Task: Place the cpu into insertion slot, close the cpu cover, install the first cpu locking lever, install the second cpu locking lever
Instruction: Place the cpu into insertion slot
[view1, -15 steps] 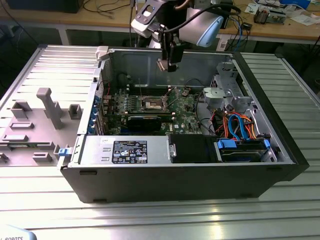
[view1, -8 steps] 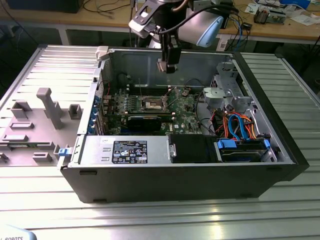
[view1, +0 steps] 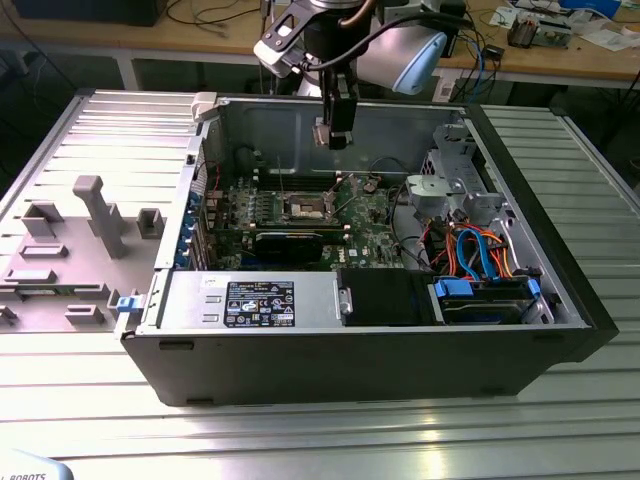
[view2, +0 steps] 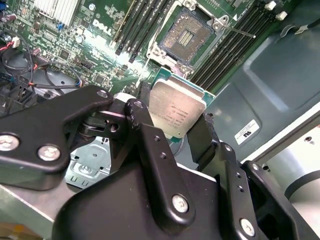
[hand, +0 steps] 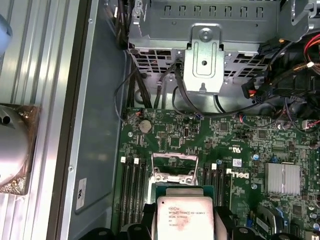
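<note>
Grips the cpu (view2: 176, 112) in the gripper (view2: 174, 129), with black fingers (view2: 200, 140) pressed against two opposite edges and the jaws closed only to the chip's width. Holds it in the air inside the case (view1: 350, 370), above the motherboard (view1: 370, 210), touching nothing but the fingers. Hangs from the arm (view1: 330, 60) in the exterior view, near the case's back wall and well above the slot (view1: 305, 208).

Looks like a flat square chip: silvery-grey metal top turned toward both wrist cameras, faint print across it, a green rim showing around the lid. Sits tilted in the second wrist view, one corner pointing toward the slot.

Leaves the slot open below, with a dark square centre, a fine grid of contacts exposed and a silvery rim around it. Flanked on both sides by narrow memory slots (view2: 142, 22). Just beyond the slot in the first wrist view, a thin silvery frame with a square window (hand: 175, 167), probably the cover tilted up, though hard to be sure from this angle.

Houses, besides the motherboard, a long black card (view1: 290, 243), a labelled power supply (view1: 250, 300) along the front wall, and a metal drive cage (view1: 450, 185) with blue and orange cables (view1: 470, 250) toward the exterior view's right. Rests on a ribbed metal table (view1: 400, 440), beside a grey fixture (view1: 100, 215) on the exterior view's left.
</note>
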